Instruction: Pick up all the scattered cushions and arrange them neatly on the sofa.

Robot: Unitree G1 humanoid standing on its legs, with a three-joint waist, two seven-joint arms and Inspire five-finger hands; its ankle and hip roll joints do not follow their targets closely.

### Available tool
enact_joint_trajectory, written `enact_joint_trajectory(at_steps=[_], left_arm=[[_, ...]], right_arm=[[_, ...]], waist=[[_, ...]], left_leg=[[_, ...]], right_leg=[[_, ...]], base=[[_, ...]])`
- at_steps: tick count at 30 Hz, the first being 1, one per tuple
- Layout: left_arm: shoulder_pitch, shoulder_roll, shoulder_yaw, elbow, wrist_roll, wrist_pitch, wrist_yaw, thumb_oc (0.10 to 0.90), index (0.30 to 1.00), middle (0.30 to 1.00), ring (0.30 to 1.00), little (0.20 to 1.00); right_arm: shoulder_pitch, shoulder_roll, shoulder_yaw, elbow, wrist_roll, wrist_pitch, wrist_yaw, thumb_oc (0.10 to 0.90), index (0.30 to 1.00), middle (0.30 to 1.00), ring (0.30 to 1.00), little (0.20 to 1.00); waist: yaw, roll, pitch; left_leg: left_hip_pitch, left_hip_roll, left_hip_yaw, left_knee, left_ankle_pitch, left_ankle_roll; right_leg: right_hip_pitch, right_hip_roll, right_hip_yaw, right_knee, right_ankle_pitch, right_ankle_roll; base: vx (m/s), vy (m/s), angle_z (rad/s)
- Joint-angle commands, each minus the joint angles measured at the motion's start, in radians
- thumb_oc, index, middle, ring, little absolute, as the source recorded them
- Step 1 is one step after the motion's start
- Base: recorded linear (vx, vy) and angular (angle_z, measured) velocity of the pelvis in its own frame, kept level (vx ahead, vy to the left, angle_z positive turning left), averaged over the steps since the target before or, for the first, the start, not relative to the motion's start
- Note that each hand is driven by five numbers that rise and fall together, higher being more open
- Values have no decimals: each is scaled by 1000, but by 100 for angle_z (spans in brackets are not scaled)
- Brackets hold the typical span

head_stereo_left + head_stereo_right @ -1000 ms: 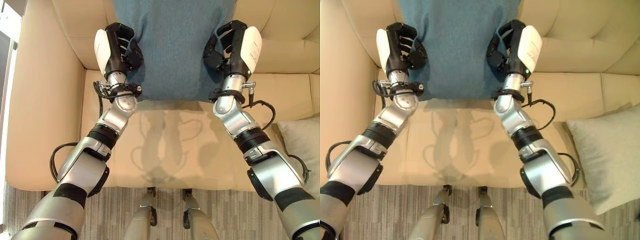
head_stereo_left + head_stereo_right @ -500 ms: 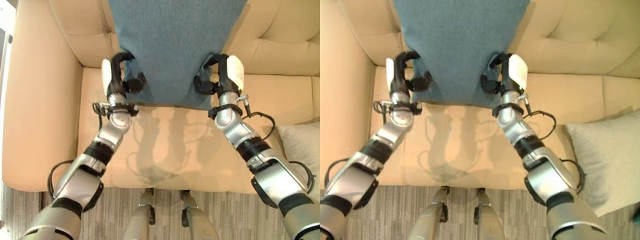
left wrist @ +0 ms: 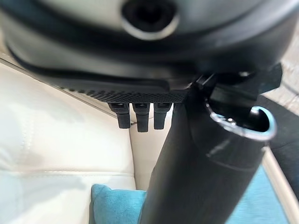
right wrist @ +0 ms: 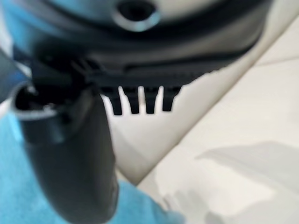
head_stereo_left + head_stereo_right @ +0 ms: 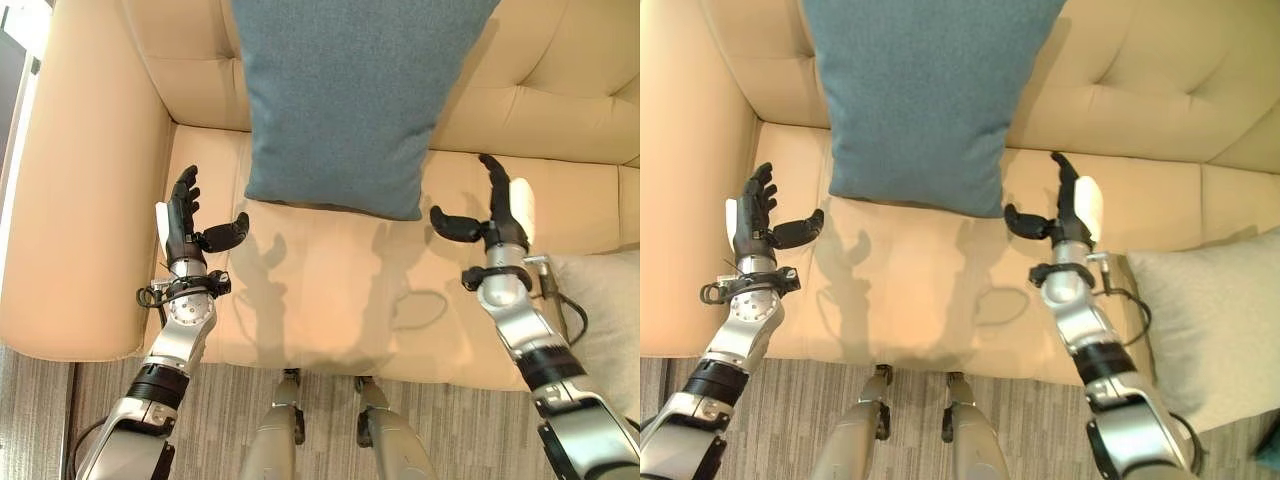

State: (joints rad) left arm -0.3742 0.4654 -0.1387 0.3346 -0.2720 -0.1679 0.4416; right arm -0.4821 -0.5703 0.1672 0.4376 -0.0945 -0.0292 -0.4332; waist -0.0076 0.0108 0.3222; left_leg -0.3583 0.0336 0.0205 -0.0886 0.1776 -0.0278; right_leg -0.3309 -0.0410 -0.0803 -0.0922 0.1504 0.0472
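Cushion (image 5: 345, 95), blue, now leans against the sofa (image 5: 560, 95) backrest, released: the left hand (image 5: 185, 215) and right hand (image 5: 495, 215) have pulled back with fingers spread, holding nothing. One grey cushion (image 5: 1215, 320) awaits tidying on the right.

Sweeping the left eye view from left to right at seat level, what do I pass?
Sofa armrest → left hand, open → blue cushion leaning on the backrest → right hand, open → grey cushion at the right edge.
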Motion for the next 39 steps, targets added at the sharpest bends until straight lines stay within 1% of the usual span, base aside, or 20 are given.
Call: enact_joint_trajectory(at_steps=[1, 3, 5, 7, 11, 12, 13, 15, 16, 18, 20, 22, 24, 25, 26, 29, 32, 36, 37, 39], left_arm=[[158, 35, 55, -50, 46, -101, -68, 800, 900, 900, 900, 900], [196, 29, 66, -47, 40, -98, -81, 800, 900, 900, 900, 900], [342, -16, 71, 76, 49, -56, -153, 800, 900, 900, 900, 900], [414, -57, 60, 221, 75, -24, -202, 800, 900, 900, 900, 900], [439, -113, 34, 470, 137, 13, -234, 800, 900, 900, 900, 900], [424, -142, 24, 595, 150, 26, -251, 800, 900, 900, 900, 900], [423, -142, 24, 597, 150, 25, -251, 800, 900, 900, 900, 900], [400, -170, 4, 727, 199, 38, -269, 800, 900, 900, 900, 900], [376, -189, 5, 783, 203, 45, -274, 800, 900, 900, 900, 900], [371, -199, 4, 828, 237, 52, -270, 800, 900, 900, 900, 900], [377, -214, 11, 847, 236, 53, -272, 800, 900, 900, 900, 900], [376, -219, 11, 840, 227, 51, -268, 800, 900, 900, 900, 900], [362, -225, -15, 815, 228, 50, -270, 800, 900, 900, 900, 900], [340, -224, -36, 816, 242, 45, -265, 800, 900, 900, 900, 900], [322, -221, -44, 816, 246, 44, -258, 800, 900, 900, 900, 900], [299, -209, -57, 835, 278, 47, -256, 800, 900, 900, 900, 900], [299, -195, -56, 841, 288, 57, -254, 800, 900, 900, 900, 900], [321, -189, -44, 866, 290, 67, -255, 800, 900, 900, 900, 900], [330, -182, -35, 882, 290, 65, -258, 800, 900, 900, 900, 900], [338, -185, -33, 880, 287, 65, -260, 800, 900, 900, 900, 900]], right_arm=[[177, -24, -27, -81, -8, -113, 56, 800, 900, 900, 900, 900], [216, -13, -36, -86, -4, -116, 74, 800, 900, 900, 900, 900], [336, 19, -51, -38, -21, -120, 126, 800, 900, 900, 900, 900], [377, 42, -27, 39, -48, -120, 161, 800, 900, 900, 900, 900], [415, 87, 3, 199, -53, -119, 190, 800, 900, 900, 900, 900], [420, 113, 6, 278, -27, -118, 194, 800, 900, 900, 900, 900], [418, 113, 7, 280, -27, -119, 194, 800, 900, 900, 900, 900], [421, 132, 12, 374, -3, -112, 200, 800, 900, 900, 900, 900], [404, 133, 26, 430, -6, -104, 199, 800, 900, 900, 900, 900], [384, 130, 43, 493, -23, -90, 200, 800, 900, 900, 900, 900], [365, 128, 51, 537, -42, -78, 208, 800, 900, 900, 900, 900], [357, 128, 49, 556, -44, -70, 212, 800, 900, 900, 900, 900], [344, 130, 49, 576, -49, -61, 211, 800, 900, 900, 900, 900], [328, 148, 51, 613, -59, -48, 208, 800, 900, 900, 900, 900], [314, 163, 60, 637, -60, -39, 207, 800, 900, 900, 900, 900], [302, 189, 83, 674, -78, -25, 214, 800, 900, 900, 900, 900], [300, 199, 99, 700, -89, -19, 218, 800, 900, 900, 900, 900], [319, 213, 98, 721, -86, -21, 222, 800, 900, 900, 900, 900], [331, 224, 91, 731, -81, -25, 220, 800, 900, 900, 900, 900], [334, 227, 86, 727, -77, -25, 222, 800, 900, 900, 900, 900]], waist=[[5, -32, -148], [3, -32, -155], [-5, -31, -175], [-10, -29, -193], [-11, -26, -207], [-13, -25, -202], [-14, -25, -199], [-18, -30, -192], [-19, -44, -175], [-24, -63, -173], [-26, -59, -191], [-37, -49, -204], [-56, -34, -213], [-67, -40, -208], [-67, -49, -194], [-61, -58, -169], [-38, -48, -155], [-2, -29, -182], [22, -41, -207], [30, -47, -215]], left_leg=[[17, -6, 26, 1, -91, -43], [24, -4, 25, 1, -88, -42], [72, 6, 31, 1, -91, -38], [106, 17, 35, 1, -91, -35], [149, 41, 34, 1, -83, -40], [164, 50, 34, 1, -71, -46], [165, 50, 34, 1, -71, -46], [152, 55, 34, 71, -72, -53], [123, 42, 35, 183, -139, -49], [144, -5, 16, 335, -251, -26], [208, -46, -32, 441, -309, -17], [255, -64, -66, 456, -313, -17], [326, -92, -83, 343, -371, 3], [357, -119, -81, 238, -406, 33], [352, -139, -87, 209, -387, 46], [330, -147, -74, 197, -357, 59], [293, -131, -57, 182, -313, 68], [279, -95, -34, 130, -269, 78], [265, -89, -7, 116, -257, 72], [259, -89, 3, 113, -252, 66]], right_leg=[[59, -30, -25, 49, -116, 56], [68, -29, -28, 46, -114, 57], [116, -22, -34, 44, -123, 55], [148, -14, -33, 45, -133, 50], [193, 5, -31, 59, -164, 35], [213, 15, -32, 61, -180, 25], [215, 15, -32, 60, -180, 24], [240, 19, -36, 44, -183, 11], [226, 1, -42, 53, -177, 4], [211, -23, -36, 71, -159, 2], [202, -22, -19, 88, -142, 2], [179, -20, -12, 105, -129, 8], [111, -23, -9, 138, -98, 30], [49, -49, -7, 144, -52, 63], [17, -65, -5, 136, -17, 86], [-10, -82, -18, 133, 0, 107], [8, -78, -30, 233, -74, 84], [82, -69, -46, 401, -186, 49], [183, -75, -75, 360, -216, 54], [202, -74, -85, 327, -213, 51]], base=[[6, -42, -3], [-2, -47, -5], [-36, -75, -5], [-54, -79, -8], [-53, -95, -4], [-78, -108, 2], [-136, -138, 7], [-240, -110, 12], [-332, -51, 10], [-302, 5, 27], [-168, 97, 7], [-172, 159, -24], [-354, 257, -13], [-560, 328, -17], [-560, 323, -31], [-350, 134, -31], [-303, 64, -43], [-188, -3, -29], [-108, -91, -35], [-59, -124, -53]])
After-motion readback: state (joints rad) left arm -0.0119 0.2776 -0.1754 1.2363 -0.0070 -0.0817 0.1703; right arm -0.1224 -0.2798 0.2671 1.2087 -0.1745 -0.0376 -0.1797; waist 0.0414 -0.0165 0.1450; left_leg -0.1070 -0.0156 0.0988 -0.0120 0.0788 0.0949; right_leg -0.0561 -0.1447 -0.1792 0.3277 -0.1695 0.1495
